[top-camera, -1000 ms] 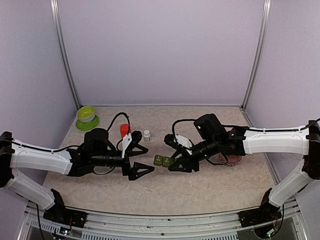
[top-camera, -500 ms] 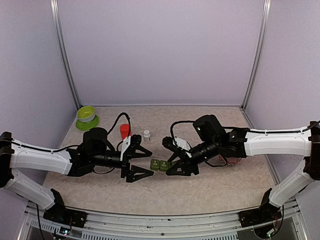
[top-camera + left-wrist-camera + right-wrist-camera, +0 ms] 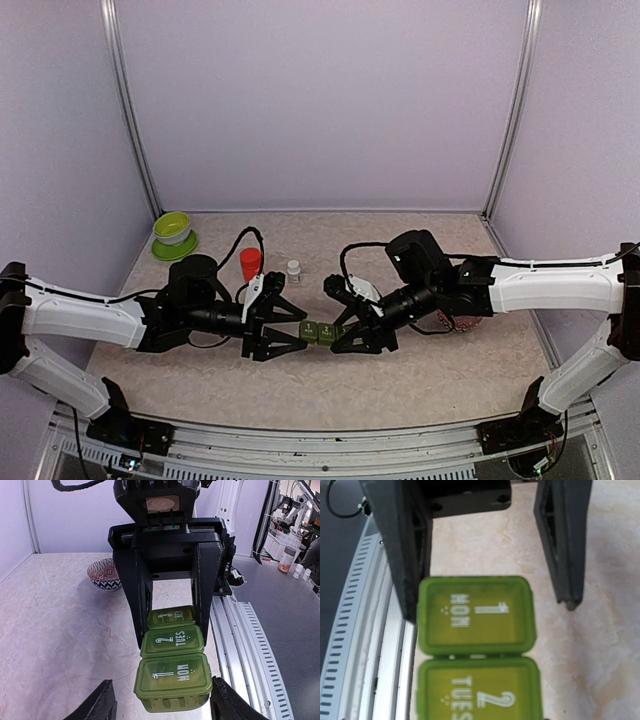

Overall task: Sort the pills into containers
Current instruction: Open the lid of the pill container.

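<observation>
From above, my left arm lies low over the worktop (image 3: pixel 420 385), forearm level and wrist straight, with my left hand (image 3: pixel 304 331) pointing right. My right arm comes in from the other side, forearm sloping slightly down, and my right hand (image 3: pixel 342 326) points left, so the two meet tip to tip near the middle. Between them is the strip of containers (image 3: pixel 321 331), three green boxes in a row with lids down. Behind my left wrist stand a red cup (image 3: pixel 249 262) and a small white bottle (image 3: pixel 293 268), and a lime-green bowl (image 3: pixel 172 226) sits well apart in the far left corner. On to the left wrist camera: my left hand is spread, its two fingers flanking the nearest box, the one marked 1 MON. There is a clear gap on one side, and the other finger is just beside the box wall. Facing me, my right hand is pinching the far end of the strip, its dark fingers pressed against both sides of the 2 TUES box and the one behind it. I can't tell whether the strip rests on the worktop or hangs just above it. A patterned bowl (image 3: pixel 104 574) sits beyond, beside my right arm. On the right wrist camera the MON lid fills the centre with TUES below it. One finger of my left hand overlaps the MON box's edge, while the other stands apart with bare worktop showing between.
</observation>
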Robot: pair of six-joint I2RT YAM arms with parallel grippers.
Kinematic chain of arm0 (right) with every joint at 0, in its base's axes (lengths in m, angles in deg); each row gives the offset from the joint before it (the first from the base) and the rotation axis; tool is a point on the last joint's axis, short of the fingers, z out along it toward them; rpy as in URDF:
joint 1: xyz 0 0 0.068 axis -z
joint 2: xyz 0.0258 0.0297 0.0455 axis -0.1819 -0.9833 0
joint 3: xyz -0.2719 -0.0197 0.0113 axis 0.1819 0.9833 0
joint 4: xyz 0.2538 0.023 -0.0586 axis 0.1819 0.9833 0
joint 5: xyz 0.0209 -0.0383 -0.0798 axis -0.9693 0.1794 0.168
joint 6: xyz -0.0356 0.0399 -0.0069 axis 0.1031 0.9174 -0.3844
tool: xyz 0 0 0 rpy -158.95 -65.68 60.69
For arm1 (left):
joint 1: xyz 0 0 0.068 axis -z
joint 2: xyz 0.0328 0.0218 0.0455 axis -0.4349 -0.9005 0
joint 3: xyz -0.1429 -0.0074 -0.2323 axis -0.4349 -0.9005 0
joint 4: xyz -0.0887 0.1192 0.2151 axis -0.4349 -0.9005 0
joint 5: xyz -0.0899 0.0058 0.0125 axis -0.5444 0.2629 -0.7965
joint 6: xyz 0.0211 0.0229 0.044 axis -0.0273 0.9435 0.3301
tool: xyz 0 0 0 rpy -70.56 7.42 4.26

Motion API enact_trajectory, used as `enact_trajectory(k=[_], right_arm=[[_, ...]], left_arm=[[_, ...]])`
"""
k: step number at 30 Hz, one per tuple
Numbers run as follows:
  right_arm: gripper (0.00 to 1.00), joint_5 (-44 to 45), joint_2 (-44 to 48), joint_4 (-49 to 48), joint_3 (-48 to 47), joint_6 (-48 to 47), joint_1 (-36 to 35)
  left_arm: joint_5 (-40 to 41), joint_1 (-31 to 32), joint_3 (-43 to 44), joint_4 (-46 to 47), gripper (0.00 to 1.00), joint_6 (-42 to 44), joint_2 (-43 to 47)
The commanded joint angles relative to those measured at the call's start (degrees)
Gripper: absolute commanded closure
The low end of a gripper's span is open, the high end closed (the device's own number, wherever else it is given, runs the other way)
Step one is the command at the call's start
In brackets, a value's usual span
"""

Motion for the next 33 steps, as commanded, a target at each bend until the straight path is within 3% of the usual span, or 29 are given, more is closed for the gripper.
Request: enact_trajectory(k=[1, 9, 13, 18, 20, 22, 33], right_arm=[[0.70, -0.96, 1.61, -1.65, 0.17, 0.03, -0.68], [0.69, -0.74, 1.46, -2.30, 0.27, 0.22, -0.71], [0.69, -0.78, 1.52, -2.28, 0.31, 0.22, -0.72], [0.69, -0.54, 1.48, -2.15, 0.24, 0.05, -0.73], [0.69, -0.56, 1.44, -2.21, 0.35, 0.04, -0.70], [0.69, -0.72, 1.48, -2.23, 0.38, 0.04, -0.76], [0.69, -1.43, 1.93, -2.66, 0.47, 0.39, -0.69]], left_arm=[[-0.74, 0.52, 1.04, 0.67, 0.41, 0.40, -0.57], [-0.82, 0.98, 0.87, 1.11, 0.60, 0.44, -0.99], [-0.42, 1.06, 0.84, 1.11, 0.63, 0.53, -0.99], [-0.49, 1.48, 0.87, 2.34, 0.64, 0.05, -0.91], [-0.49, 1.84, 0.81, 2.80, 0.53, -0.03, -0.93], [-0.48, 2.01, 0.76, 3.15, 0.49, 0.01, -1.14], [-0.66, 2.30, 0.58, 3.53, 0.55, 0.22, -1.24]])
